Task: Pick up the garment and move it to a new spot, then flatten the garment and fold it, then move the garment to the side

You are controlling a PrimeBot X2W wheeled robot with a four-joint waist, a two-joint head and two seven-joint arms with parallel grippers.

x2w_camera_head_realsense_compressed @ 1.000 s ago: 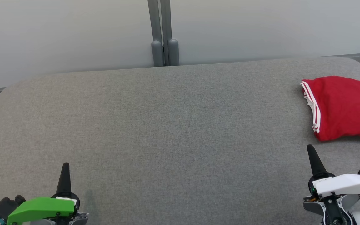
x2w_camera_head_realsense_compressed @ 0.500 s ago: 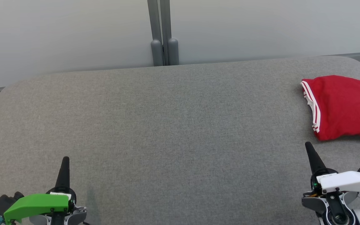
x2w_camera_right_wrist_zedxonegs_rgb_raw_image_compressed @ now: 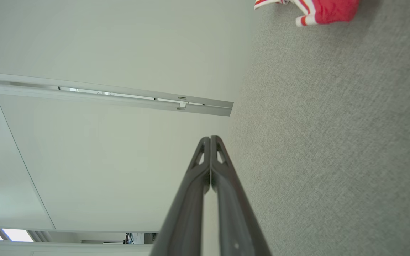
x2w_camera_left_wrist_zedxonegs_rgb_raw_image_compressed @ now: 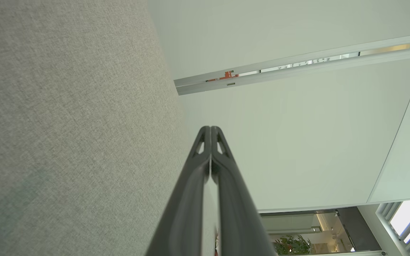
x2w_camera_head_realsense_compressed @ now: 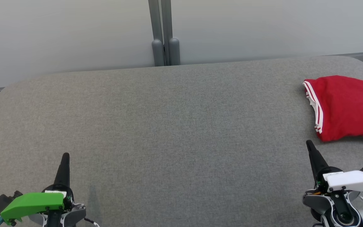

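Folded red garment (x2w_camera_head_realsense_compressed: 347, 107) lies at the right edge of the grey desk (x2w_camera_head_realsense_compressed: 175, 126), apparently set aside; left end effector (x2w_camera_head_realsense_compressed: 65, 156) and right end effector (x2w_camera_head_realsense_compressed: 309, 143) rest clenched, empty, clear of it.

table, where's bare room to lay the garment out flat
The whole middle and left of the table is bare, from the left claw across to the right claw and back to the wall. The one taken patch is the right edge, where the garment lies just beyond the right claw.
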